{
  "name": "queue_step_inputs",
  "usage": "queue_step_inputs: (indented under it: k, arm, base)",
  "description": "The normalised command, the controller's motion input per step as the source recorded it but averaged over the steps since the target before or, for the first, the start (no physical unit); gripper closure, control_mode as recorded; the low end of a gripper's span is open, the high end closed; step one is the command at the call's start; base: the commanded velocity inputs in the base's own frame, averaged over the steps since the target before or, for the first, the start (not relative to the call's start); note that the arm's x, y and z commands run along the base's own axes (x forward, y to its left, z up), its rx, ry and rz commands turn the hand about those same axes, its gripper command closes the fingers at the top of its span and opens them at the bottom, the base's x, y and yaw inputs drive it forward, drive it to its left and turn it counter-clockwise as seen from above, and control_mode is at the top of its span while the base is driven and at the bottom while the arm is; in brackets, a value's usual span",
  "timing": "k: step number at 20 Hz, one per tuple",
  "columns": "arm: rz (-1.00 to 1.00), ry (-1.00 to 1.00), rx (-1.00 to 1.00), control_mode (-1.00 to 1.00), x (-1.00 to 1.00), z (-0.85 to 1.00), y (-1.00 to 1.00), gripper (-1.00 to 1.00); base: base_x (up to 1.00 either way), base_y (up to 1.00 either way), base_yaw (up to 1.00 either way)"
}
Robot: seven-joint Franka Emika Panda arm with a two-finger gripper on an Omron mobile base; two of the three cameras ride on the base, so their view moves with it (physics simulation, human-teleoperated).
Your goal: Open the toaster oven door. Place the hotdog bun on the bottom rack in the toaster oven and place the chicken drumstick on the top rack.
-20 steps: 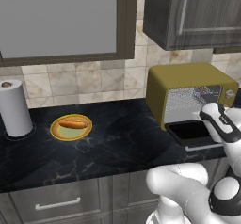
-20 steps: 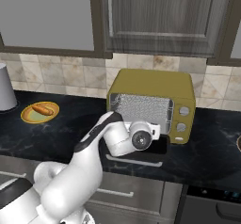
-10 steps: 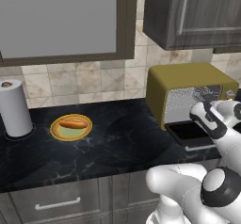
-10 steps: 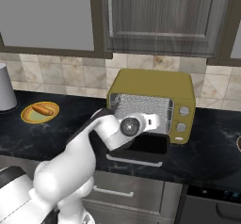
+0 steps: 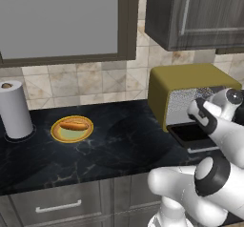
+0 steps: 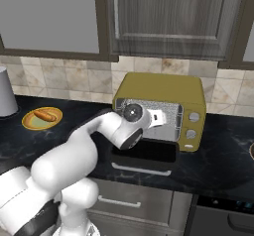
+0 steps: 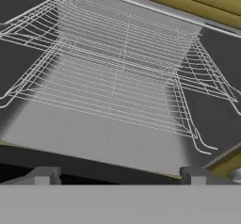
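The mustard-yellow toaster oven point(image 5: 188, 80) point(image 6: 163, 88) stands on the counter at the right. Its door point(image 5: 190, 133) point(image 6: 144, 153) lies folded down flat, with the white handle at the front. My gripper point(image 5: 196, 108) point(image 6: 158, 117) point(image 7: 120, 177) hovers above the door, facing the oven mouth, open, with nothing between its fingertips point(image 7: 42, 175). Two wire racks point(image 7: 122, 77) fill the grey interior, both bare. The hotdog bun point(image 5: 74, 125) point(image 6: 44, 115) rests on a yellow plate point(image 5: 59, 134) point(image 6: 31, 123) far to the left. I cannot make out the chicken drumstick as a separate piece on that plate.
A paper towel roll point(image 5: 14, 109) stands at the counter's far left. Wall cabinets point(image 5: 195, 11) hang above the oven. White knobs point(image 6: 193, 117) run down the oven's right front. Dark marble counter point(image 5: 119, 145) stretches between plate and oven.
My hand has risen from just over the lowered door and turned toward the oven mouth. The door stays down and the plate has not moved.
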Motion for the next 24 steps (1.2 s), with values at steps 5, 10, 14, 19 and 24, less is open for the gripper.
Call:
queue_step_inputs:
  k: [5,10,14,19,24]
  arm:
    - [0.00,0.07,-0.15,-1.00,0.00,-0.09,0.02,-1.00]
    - [0.04,0.04,-0.08,-1.00,0.01,-0.29,0.01,-1.00]
    - [0.11,0.01,-0.02,-1.00,0.03,-0.23,0.00,-1.00]
    - [0.03,0.00,0.00,-1.00,0.02,0.06,0.00,-1.00]
    - [0.00,0.00,0.00,-1.00,0.09,0.00,0.00,-1.00]
  base:
    - [0.00,0.00,0.00]
    - [0.00,0.00,0.00]
    - [0.00,0.00,0.00]
    - [0.00,0.00,0.00]
    - [0.00,0.00,0.00]
